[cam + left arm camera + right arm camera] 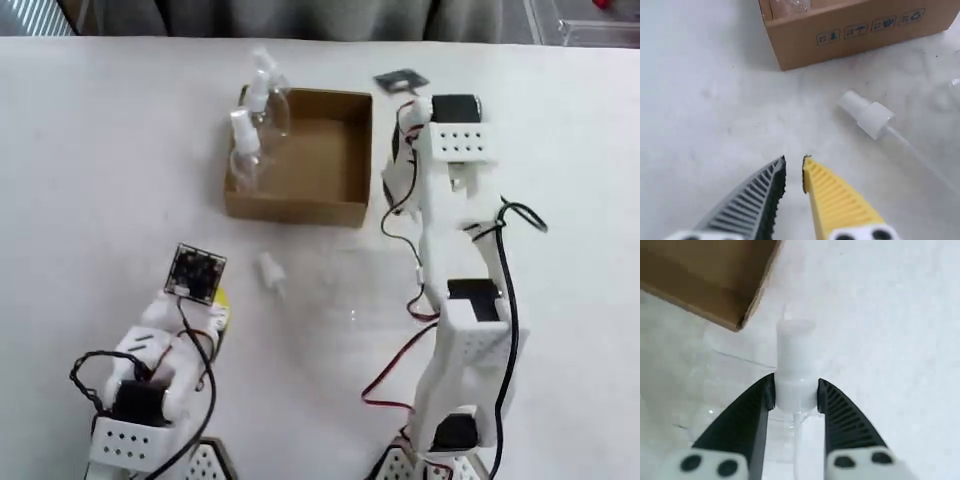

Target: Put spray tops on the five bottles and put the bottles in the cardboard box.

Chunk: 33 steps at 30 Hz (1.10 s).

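The cardboard box stands at the middle back of the table. Three clear bottles with white spray tops lean in its left part. A loose white spray top with its thin tube lies on the table in front of the box, also seen as the spray top ahead of my left gripper. That gripper is barely open, with nothing between its grey and yellow fingers. My right gripper is shut on another white spray top, held just above the table beside a corner of the box.
The right arm stretches along the box's right side. The left arm sits at the front left. A faint clear bottle lies on the table right of the loose spray top. Dark cables hang along both arms.
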Each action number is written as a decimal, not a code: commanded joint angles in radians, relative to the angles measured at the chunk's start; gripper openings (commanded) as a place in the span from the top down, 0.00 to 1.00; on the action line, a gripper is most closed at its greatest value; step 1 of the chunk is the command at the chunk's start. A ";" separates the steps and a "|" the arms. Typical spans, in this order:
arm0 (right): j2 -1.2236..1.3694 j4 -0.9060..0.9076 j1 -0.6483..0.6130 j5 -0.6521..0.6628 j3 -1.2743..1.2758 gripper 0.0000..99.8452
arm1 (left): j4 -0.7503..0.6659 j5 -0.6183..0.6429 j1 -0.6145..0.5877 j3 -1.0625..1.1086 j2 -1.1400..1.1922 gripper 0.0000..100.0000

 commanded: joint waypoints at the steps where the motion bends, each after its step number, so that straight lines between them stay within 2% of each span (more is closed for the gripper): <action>1: -0.114 0.030 -0.007 -0.264 0.003 0.98 | -0.009 -0.002 -0.031 -0.003 -0.021 0.92; 4: -0.194 0.030 -0.054 -0.364 0.091 0.98 | -0.015 0.000 -0.038 -0.003 -0.021 0.92; 8: -0.323 0.030 -0.154 -0.425 0.233 0.98 | -0.015 0.000 -0.038 -0.003 -0.021 0.92; 13: -0.427 0.012 -0.303 -0.427 0.338 0.98 | -0.021 0.000 -0.038 -0.003 -0.021 0.92; 18: -0.427 -0.111 -0.417 -0.428 0.437 0.98 | -0.041 0.000 -0.041 -0.003 -0.022 0.92; 21: -0.427 -0.211 -0.472 -0.474 0.519 0.98 | -0.081 0.006 -0.091 -0.003 -0.022 0.92; 26: -0.427 -0.361 -0.576 -0.545 0.632 0.98 | -0.178 0.176 -0.208 -0.005 -0.022 0.92; 30: -0.427 -0.424 -0.664 -0.543 0.692 0.98 | -0.190 0.190 -0.260 -0.028 -0.022 0.92; 33: -0.426 -0.435 -0.697 -0.543 0.703 0.91 | -0.196 0.190 -0.291 -0.034 -0.022 0.92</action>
